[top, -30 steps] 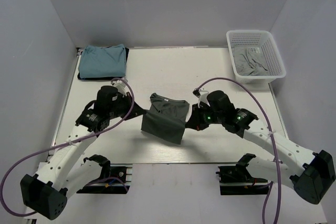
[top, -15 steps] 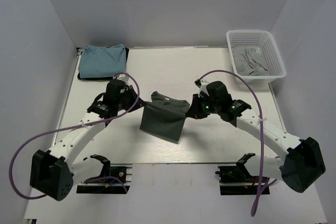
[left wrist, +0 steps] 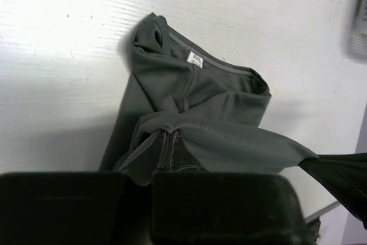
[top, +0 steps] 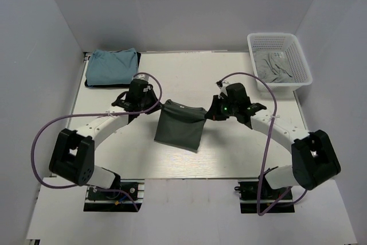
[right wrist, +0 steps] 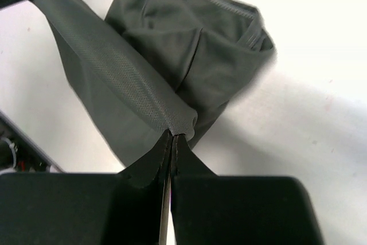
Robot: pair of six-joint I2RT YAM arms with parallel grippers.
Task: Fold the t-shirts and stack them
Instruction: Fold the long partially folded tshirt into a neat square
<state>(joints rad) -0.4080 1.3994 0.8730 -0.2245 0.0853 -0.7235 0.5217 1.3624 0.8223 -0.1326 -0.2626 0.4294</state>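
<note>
Both claws are pinched fully closed on the dark shirt (top: 179, 129). My left claw (top: 156, 110) grips one end of a folded edge and my right claw (top: 207, 115) grips the other end. From each wrist camera I see the fingers pressed together with only cloth between them. That edge is pulled taut between the two claws, lifted off the table (top: 241, 147), and runs roughly from 9 o'clock to 3 o'clock.

The shirt sits at the middle of the table. Its long axis runs from 12 to 6 o'clock, tipped a little toward 7. The collar, with its white tag, lies flat on the table at the 12 o'clock end. The lower part spreads from the held edge toward 6 o'clock.

A folded teal shirt (top: 112, 67) lies at about 10 o'clock, well apart. At 2 o'clock a white basket (top: 302, 57) holds crumpled pale grey shirts (top: 272, 66).
</note>
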